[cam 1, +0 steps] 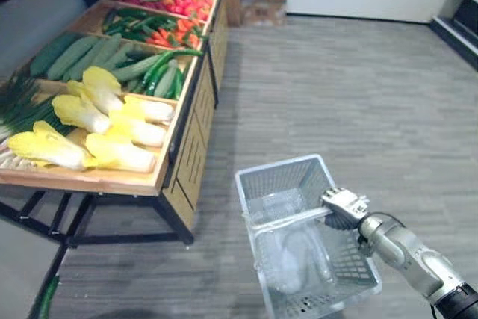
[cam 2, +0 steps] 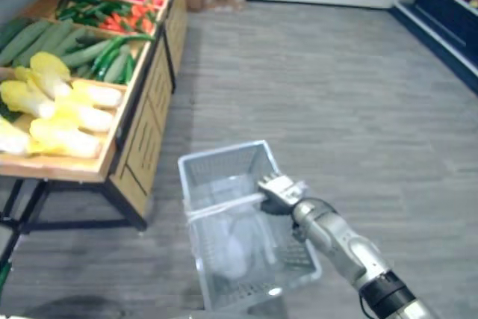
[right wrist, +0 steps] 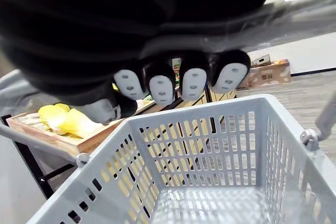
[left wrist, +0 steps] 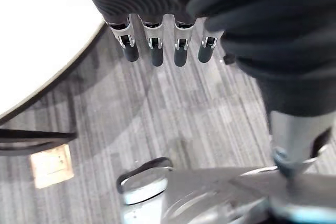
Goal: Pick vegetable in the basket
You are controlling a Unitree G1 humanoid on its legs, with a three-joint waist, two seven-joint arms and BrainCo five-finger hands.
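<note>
The left hand (left wrist: 156,51) hangs over the grey plank floor (cam 1: 336,80), its fingers straight and loose, holding nothing. At the left stands a wooden counter (cam 1: 112,179) with its bins running away from the robot. The nearest bin holds yellow-white napa cabbages (cam 1: 127,151) beside green onions (cam 1: 22,106). Behind them come cucumbers (cam 1: 75,57), then carrots (cam 1: 168,37) among green pods, then red peppers (cam 1: 168,1). All the vegetables but one green pod lie on the counter. Cardboard boxes (cam 1: 261,1) sit on the floor past its far end. To the right of the counter, a grey plastic mesh basket (cam 1: 280,173) hangs above the floor. The right hand (cam 1: 343,203) reaches in from the lower right, forearm angled down, fingers curled round the basket's handle (cam 1: 287,217)
</note>
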